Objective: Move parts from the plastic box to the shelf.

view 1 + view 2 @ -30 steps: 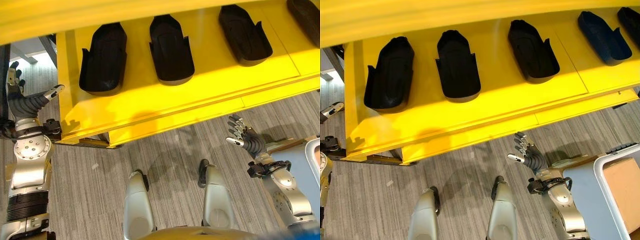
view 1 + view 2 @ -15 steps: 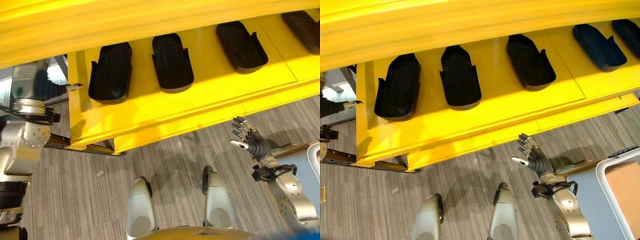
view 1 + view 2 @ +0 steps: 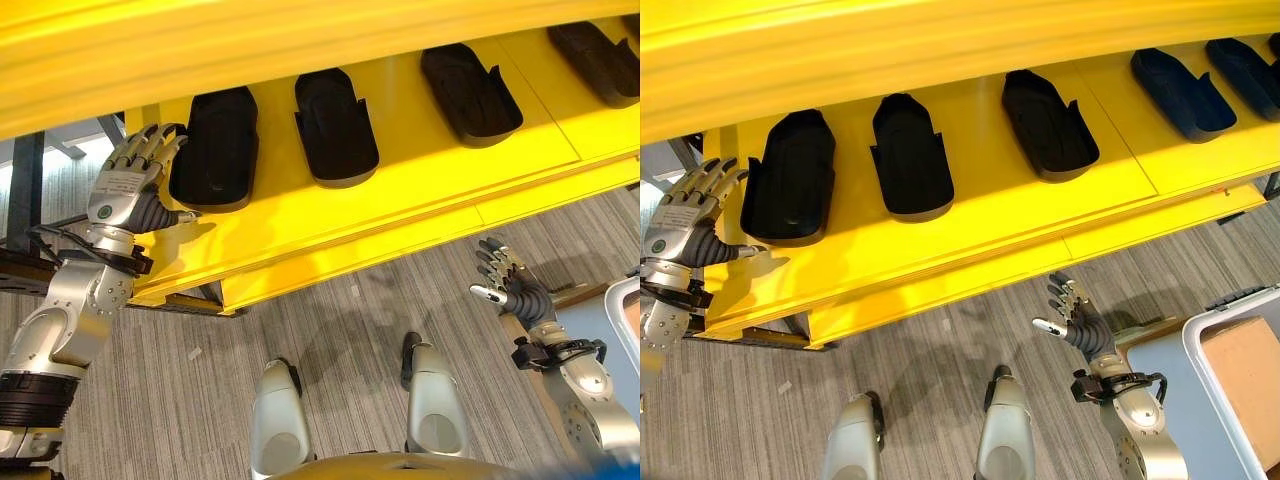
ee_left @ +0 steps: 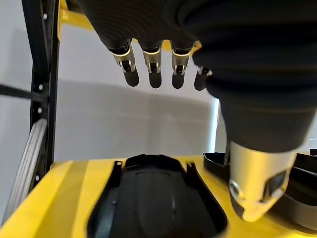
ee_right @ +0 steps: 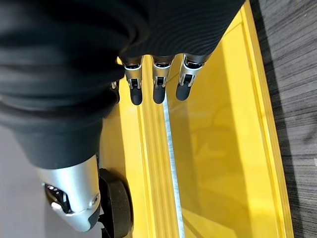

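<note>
Several black moulded parts lie in a row on the yellow shelf (image 3: 300,220); the leftmost part (image 3: 215,145) is at the shelf's left end, and two more parts (image 3: 335,125) (image 3: 468,90) follow to its right. My left hand (image 3: 130,185) is raised just left of the leftmost part (image 4: 153,203), open and empty, its fingers (image 4: 153,74) close to the part. My right hand (image 3: 510,285) hovers over the floor below the shelf's front edge, open and empty. The plastic box (image 3: 1230,308) stands at the lower right.
A brown cardboard-coloured piece (image 3: 1250,370) lies inside the box. A second yellow shelf level (image 3: 250,50) overhangs the row of parts. A black frame upright (image 3: 25,190) stands left of the shelf. Grey carpet (image 3: 350,320) spreads in front of it.
My left hand has swung right, from outside the shelf's left end to beside the leftmost part, fingers spread. The view has shifted a little. The right hand has hardly moved.
</note>
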Motion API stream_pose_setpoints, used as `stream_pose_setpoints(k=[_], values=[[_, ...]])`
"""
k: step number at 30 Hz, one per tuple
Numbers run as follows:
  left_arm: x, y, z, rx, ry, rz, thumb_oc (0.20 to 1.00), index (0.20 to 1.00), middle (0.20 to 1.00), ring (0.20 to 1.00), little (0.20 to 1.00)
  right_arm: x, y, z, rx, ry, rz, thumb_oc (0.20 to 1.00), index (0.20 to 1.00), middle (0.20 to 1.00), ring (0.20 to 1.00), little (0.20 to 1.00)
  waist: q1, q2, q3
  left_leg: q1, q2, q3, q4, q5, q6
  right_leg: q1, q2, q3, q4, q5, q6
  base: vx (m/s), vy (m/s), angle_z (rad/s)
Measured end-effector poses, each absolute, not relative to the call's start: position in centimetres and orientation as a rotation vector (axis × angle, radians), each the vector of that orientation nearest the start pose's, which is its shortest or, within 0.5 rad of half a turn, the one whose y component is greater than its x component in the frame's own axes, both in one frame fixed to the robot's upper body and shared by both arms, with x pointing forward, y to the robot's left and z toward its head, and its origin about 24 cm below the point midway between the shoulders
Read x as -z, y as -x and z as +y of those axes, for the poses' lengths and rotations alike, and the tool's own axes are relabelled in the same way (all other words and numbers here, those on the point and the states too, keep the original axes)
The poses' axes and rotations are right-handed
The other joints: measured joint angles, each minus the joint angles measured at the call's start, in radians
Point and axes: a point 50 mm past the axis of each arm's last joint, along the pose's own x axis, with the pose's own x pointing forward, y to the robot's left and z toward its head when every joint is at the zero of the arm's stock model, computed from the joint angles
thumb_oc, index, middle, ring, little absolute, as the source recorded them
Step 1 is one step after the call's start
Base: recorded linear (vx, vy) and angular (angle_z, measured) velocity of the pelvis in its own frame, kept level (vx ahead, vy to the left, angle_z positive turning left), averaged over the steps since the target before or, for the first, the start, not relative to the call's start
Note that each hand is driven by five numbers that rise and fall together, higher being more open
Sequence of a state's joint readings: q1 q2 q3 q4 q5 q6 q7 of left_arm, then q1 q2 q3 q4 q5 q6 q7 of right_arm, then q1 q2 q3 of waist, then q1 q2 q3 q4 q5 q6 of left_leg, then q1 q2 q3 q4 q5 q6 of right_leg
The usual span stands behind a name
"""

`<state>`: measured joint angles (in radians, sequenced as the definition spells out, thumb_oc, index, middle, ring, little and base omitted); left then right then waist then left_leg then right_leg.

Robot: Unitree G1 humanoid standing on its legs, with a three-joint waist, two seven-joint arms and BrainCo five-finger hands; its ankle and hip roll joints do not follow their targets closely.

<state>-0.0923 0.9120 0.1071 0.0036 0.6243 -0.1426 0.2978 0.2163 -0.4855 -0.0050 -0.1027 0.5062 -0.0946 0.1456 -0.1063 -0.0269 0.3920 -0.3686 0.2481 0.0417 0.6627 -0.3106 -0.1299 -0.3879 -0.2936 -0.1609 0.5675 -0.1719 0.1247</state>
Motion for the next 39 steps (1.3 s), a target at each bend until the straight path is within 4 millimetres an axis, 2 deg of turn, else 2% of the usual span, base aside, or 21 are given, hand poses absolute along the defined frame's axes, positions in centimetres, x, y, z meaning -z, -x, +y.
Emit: stream_pose_setpoints(k=[5, 7, 11, 13, 16, 20, 26, 28, 31, 33, 39], values=[[-16.9, -26.5, 29.2, -0.261, -1.494, -0.408, 1.000, 1.000, 1.000, 1.000, 1.000, -5.4, -21.0, -23.4, -0.130, -0.020, 0.006, 1.000, 1.000, 1.000, 1.000, 1.000, -0.009, -0.008, 0.007, -0.001, 0.013, 0.006, -0.002, -0.003, -0.004, -0.011, 0.013, 0.005, -0.003, 0.007, -0.002, -0.01, 0.010, -0.07], [-16.5, -27.9, 28.5, -0.210, -1.499, -0.391, 1.000, 1.000, 1.000, 1.000, 1.000, -6.3, -21.4, -23.1, -0.145, -0.015, -0.033, 1.000, 1.000, 1.000, 1.000, 1.000, -0.014, -0.010, 0.007, -0.003, 0.013, 0.008, 0.004, -0.005, -0.004, -0.015, 0.013, 0.010, 0.000, 0.005, -0.006, -0.01, 0.009, -0.07], [-16.6, -28.4, 28.7, -0.213, -1.504, -0.370, 1.000, 1.000, 1.000, 1.000, 1.000, -6.3, -21.3, -23.3, -0.140, -0.012, -0.032, 1.000, 1.000, 1.000, 1.000, 1.000, -0.027, -0.011, 0.007, -0.008, 0.015, 0.015, 0.004, -0.006, -0.004, -0.026, 0.015, 0.015, 0.001, 0.007, -0.007, -0.01, 0.007, -0.04], [-16.5, -29.4, 28.2, -0.193, -1.528, -0.363, 1.000, 1.000, 1.000, 1.000, 1.000, -6.5, -21.4, -23.3, -0.140, -0.011, -0.039, 1.000, 1.000, 1.000, 1.000, 1.000, -0.021, -0.011, 0.005, -0.022, 0.015, 0.015, 0.013, -0.009, -0.004, -0.040, 0.014, 0.018, 0.008, 0.007, -0.007, 0.00, 0.000, 0.00], [-16.2, -29.6, 28.3, -0.186, -1.540, -0.343, 1.000, 1.000, 1.000, 1.000, 1.000, -6.7, -21.4, -23.4, -0.137, -0.008, -0.050, 1.000, 1.000, 1.000, 1.000, 1.000, -0.026, -0.012, 0.005, -0.032, 0.014, 0.022, 0.018, -0.010, -0.002, -0.055, 0.014, 0.028, 0.011, 0.013, 0.001, 0.01, 0.008, -0.06], [-16.0, -29.6, 28.4, -0.181, -1.542, -0.329, 1.000, 1.000, 1.000, 1.000, 1.000, -7.0, -21.4, -23.2, -0.143, -0.008, -0.063, 1.000, 1.000, 1.000, 1.000, 1.000, -0.038, -0.012, 0.005, -0.032, 0.014, 0.023, 0.021, -0.010, -0.002, -0.057, 0.014, 0.033, 0.015, 0.010, -0.005, 0.01, 0.004, -0.01], [-14.7, -29.9, 30.2, -0.188, -1.497, -0.185, 1.000, 1.000, 1.000, 1.000, 1.000, -7.0, -21.0, -23.4, -0.139, -0.005, -0.058, 1.000, 1.000, 1.000, 1.000, 1.000, -0.042, -0.014, 0.001, -0.036, 0.015, 0.030, 0.027, -0.012, -0.002, -0.066, 0.015, 0.040, 0.014, 0.011, -0.006, 0.04, 0.004, -0.03], [-14.5, -30.0, 30.7, -0.189, -1.460, -0.137, 1.000, 1.000, 1.000, 1.000, 1.000, -6.7, -20.8, -23.4, -0.141, -0.004, -0.041, 1.000, 1.000, 1.000, 1.000, 1.000, -0.040, -0.014, -0.021, -0.038, 0.020, 0.032, 0.030, -0.025, -0.006, -0.072, 0.022, 0.046, 0.014, 0.008, -0.006, 0.06, 0.006, -0.08], [-15.2, -31.1, 31.7, -0.234, -1.396, -0.091, 1.000, 1.000, 1.000, 1.000, 1.000, -6.5, -20.6, -23.4, -0.143, 0.001, -0.029, 1.000, 1.000, 1.000, 1.000, 1.000, -0.043, -0.017, -0.026, -0.040, 0.020, 0.034, 0.034, -0.025, -0.005, -0.076, 0.021, 0.047, 0.023, 0.014, 0.002, -0.03, 0.000, -0.01], [-15.5, -31.8, 31.9, -0.239, -1.345, -0.064, 1.000, 1.000, 1.000, 1.000, 1.000, -6.5, -20.7, -23.4, -0.150, 0.000, -0.023, 1.000, 1.000, 1.000, 1.000, 1.000, -0.044, -0.019, -0.028, -0.039, 0.016, 0.034, 0.030, -0.028, -0.004, -0.076, 0.015, 0.044, 0.025, 0.001, -0.009, 0.07, -0.004, 0.06], [-15.4, -32.1, 31.8, -0.216, -1.263, -0.026, 1.000, 1.000, 1.000, 1.000, 1.000, -6.1, -20.5, -23.3, -0.172, 0.005, 0.006, 1.000, 1.000, 1.000, 1.000, 1.000, -0.052, -0.022, -0.033, -0.034, 0.013, 0.030, 0.029, -0.026, -0.007, -0.072, 0.014, 0.045, 0.037, -0.004, 0.003, -0.01, -0.003, 0.02]])
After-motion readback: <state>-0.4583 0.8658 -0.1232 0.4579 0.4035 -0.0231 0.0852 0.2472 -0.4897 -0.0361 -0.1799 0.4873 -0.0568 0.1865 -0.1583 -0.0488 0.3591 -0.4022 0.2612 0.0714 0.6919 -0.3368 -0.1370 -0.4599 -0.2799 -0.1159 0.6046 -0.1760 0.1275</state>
